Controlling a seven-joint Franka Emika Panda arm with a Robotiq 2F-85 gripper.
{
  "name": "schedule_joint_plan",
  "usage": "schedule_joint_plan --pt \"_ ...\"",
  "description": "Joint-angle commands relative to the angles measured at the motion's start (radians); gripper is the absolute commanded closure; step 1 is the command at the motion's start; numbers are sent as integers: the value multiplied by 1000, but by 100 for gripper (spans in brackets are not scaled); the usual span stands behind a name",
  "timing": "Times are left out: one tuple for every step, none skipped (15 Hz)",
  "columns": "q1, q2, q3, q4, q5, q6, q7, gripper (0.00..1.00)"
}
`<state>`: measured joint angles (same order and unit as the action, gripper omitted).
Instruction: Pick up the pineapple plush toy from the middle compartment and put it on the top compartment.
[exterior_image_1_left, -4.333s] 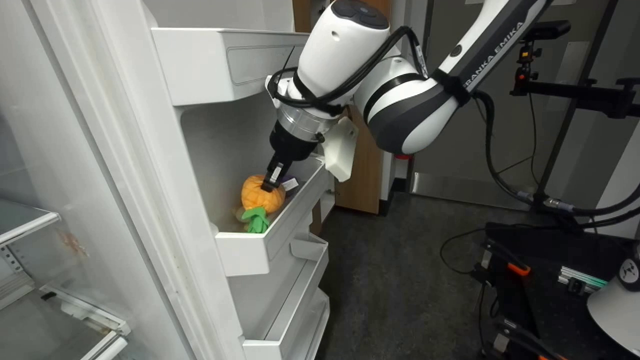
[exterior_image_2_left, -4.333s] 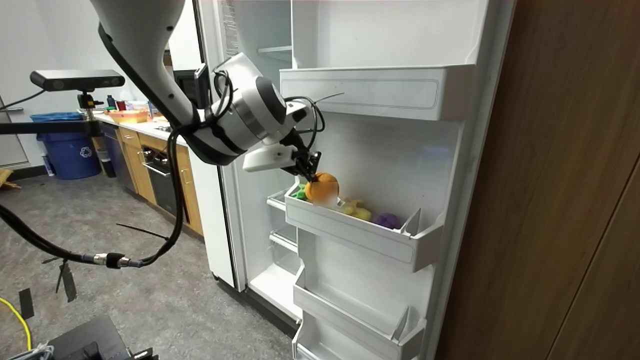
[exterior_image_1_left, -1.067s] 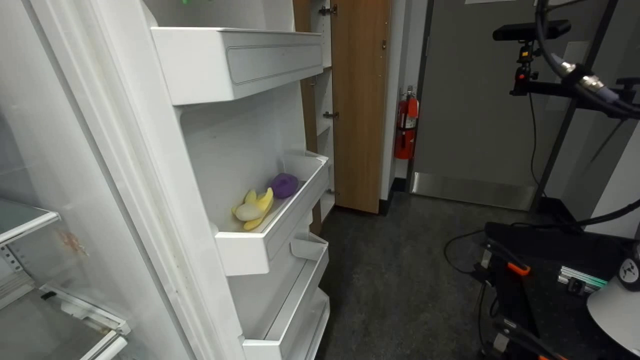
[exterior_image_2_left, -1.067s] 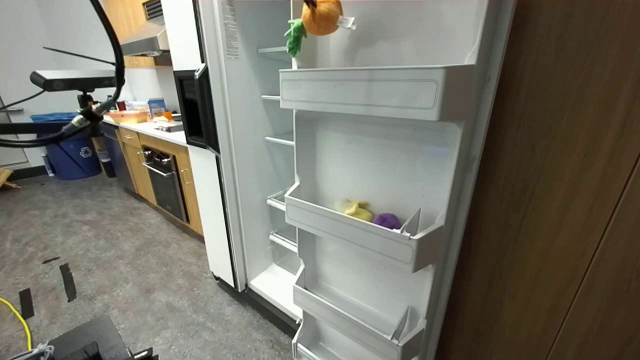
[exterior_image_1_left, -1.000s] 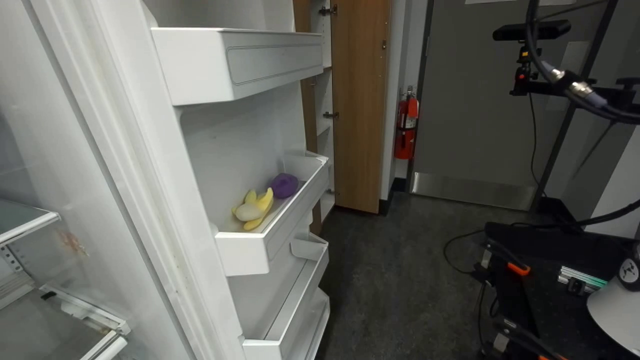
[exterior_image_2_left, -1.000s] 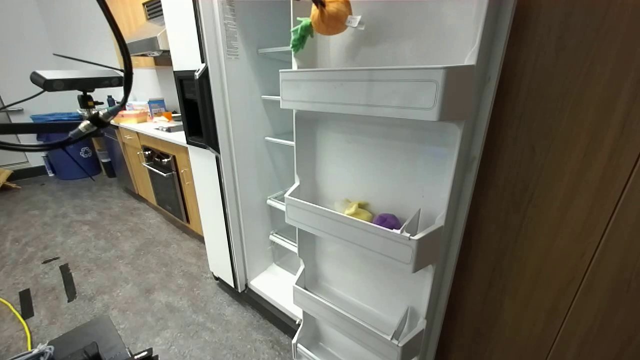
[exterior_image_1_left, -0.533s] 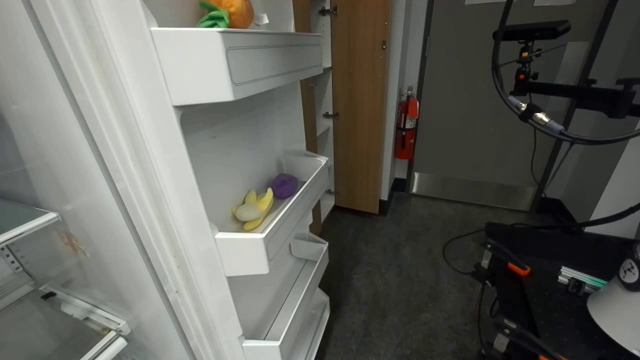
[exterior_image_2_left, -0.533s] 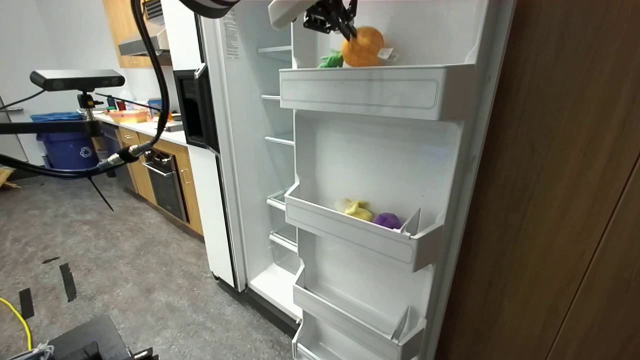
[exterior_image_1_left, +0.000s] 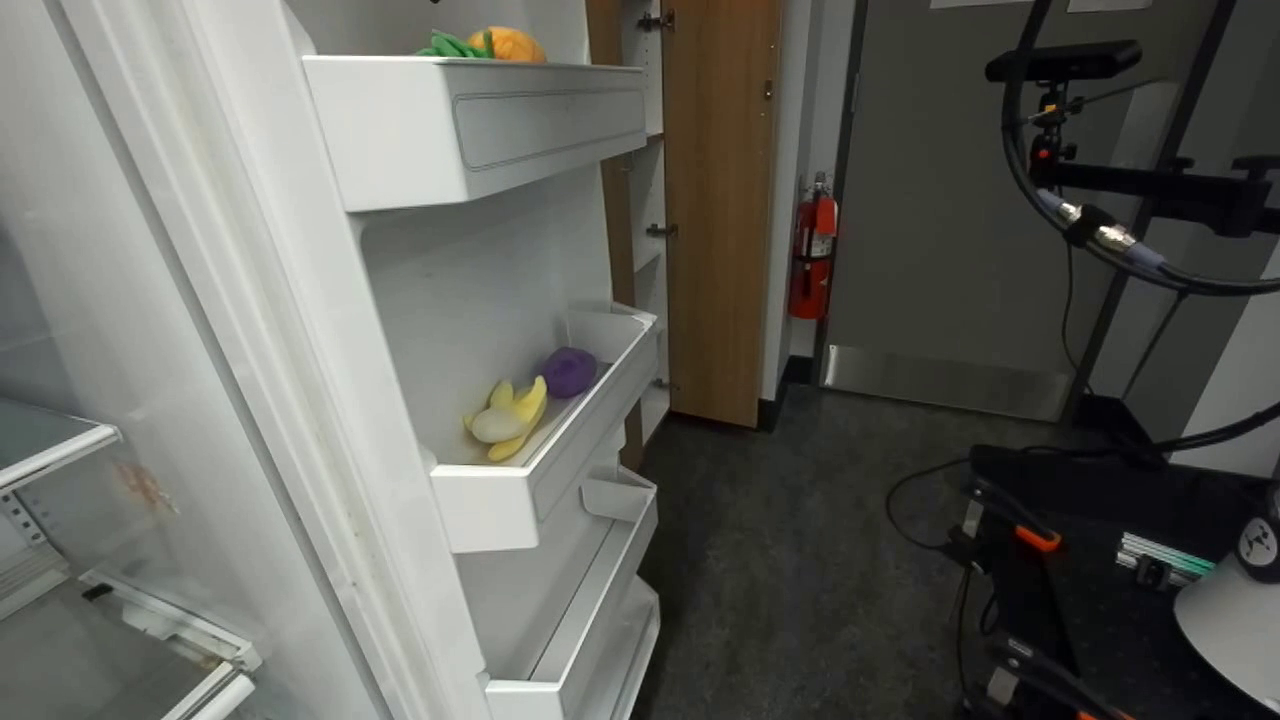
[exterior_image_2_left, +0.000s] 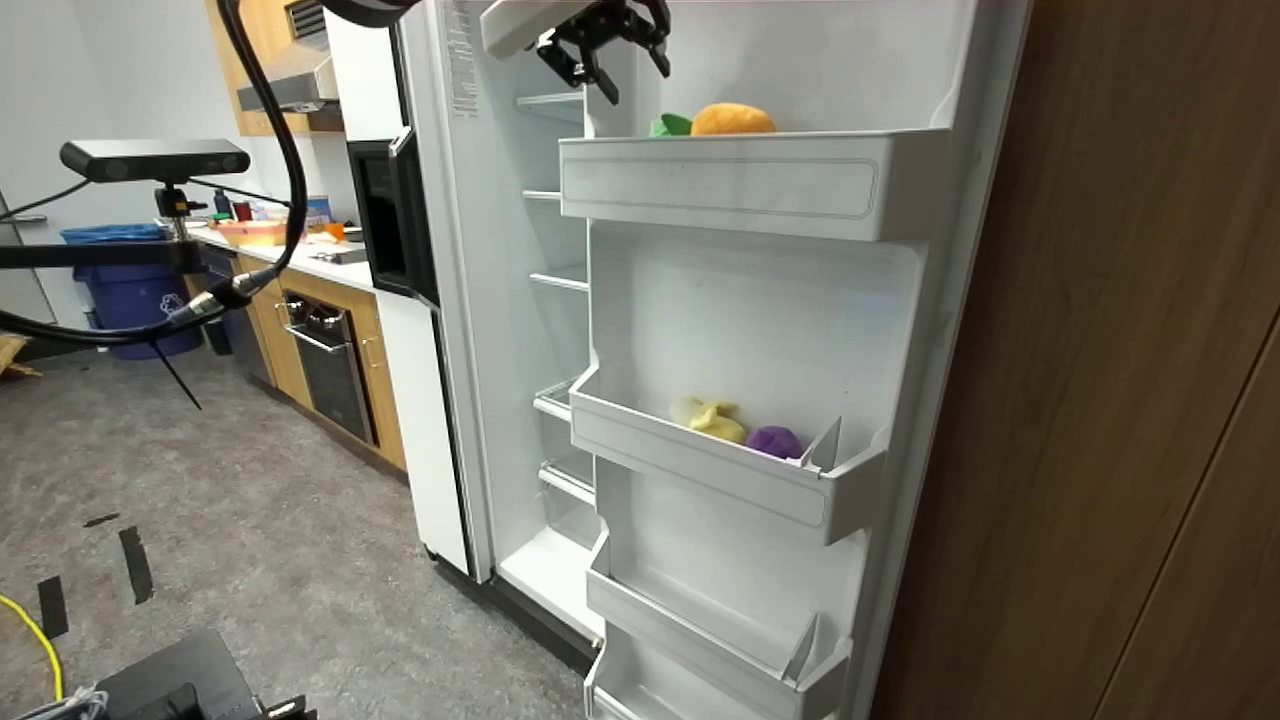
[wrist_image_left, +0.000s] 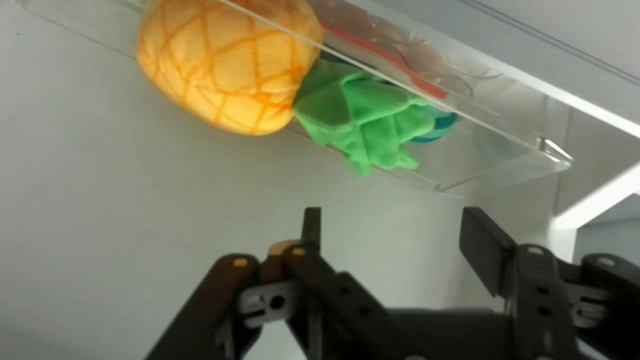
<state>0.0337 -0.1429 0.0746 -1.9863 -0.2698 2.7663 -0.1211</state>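
Note:
The pineapple plush toy (exterior_image_2_left: 733, 119) lies in the top compartment (exterior_image_2_left: 720, 180), its orange body showing above the white front wall in both exterior views. Green leaves (wrist_image_left: 370, 115) point toward the gripper side in the wrist view. My gripper (exterior_image_2_left: 638, 84) hangs above that compartment's rim, beside the leafy end and apart from the toy. Seen from the wrist, the gripper (wrist_image_left: 390, 215) is open, with a wide gap between its fingers and nothing in it. The toy's lower part is hidden by the wall. Below is the middle compartment (exterior_image_2_left: 700, 470).
A yellow banana-shaped toy (exterior_image_1_left: 508, 418) and a purple item (exterior_image_1_left: 568, 372) sit in the middle compartment. In the wrist view a clear plastic edge (wrist_image_left: 510, 140) runs across the pineapple, with red and teal things behind it. A wooden panel (exterior_image_2_left: 1130, 350) stands beside the fridge door.
Half a second ago the gripper was shut on the pineapple at the top compartment's rim. It has opened and drawn up and away, and the toy has sunk lower into the compartment.

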Motion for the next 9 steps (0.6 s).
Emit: schedule_joint_plan --pt "35 -83 5 -39 50 -111 -47 0" --pt "41 -104 7 -47 51 -141 -50 0" --pt "53 -127 6 -59 69 -167 -67 0" --pt "64 -157 -1 -67 90 -202 -95 0" --pt "71 -183 0 -79 94 -229 -104 0" --pt "79 -206 -2 -86 105 -264 -123 0" --pt "85 -241 -4 -100 110 -314 -138 0" --pt "93 -266 -7 -108 124 -362 -153 0" --pt "101 -285 -8 -113 138 -427 -163 0"
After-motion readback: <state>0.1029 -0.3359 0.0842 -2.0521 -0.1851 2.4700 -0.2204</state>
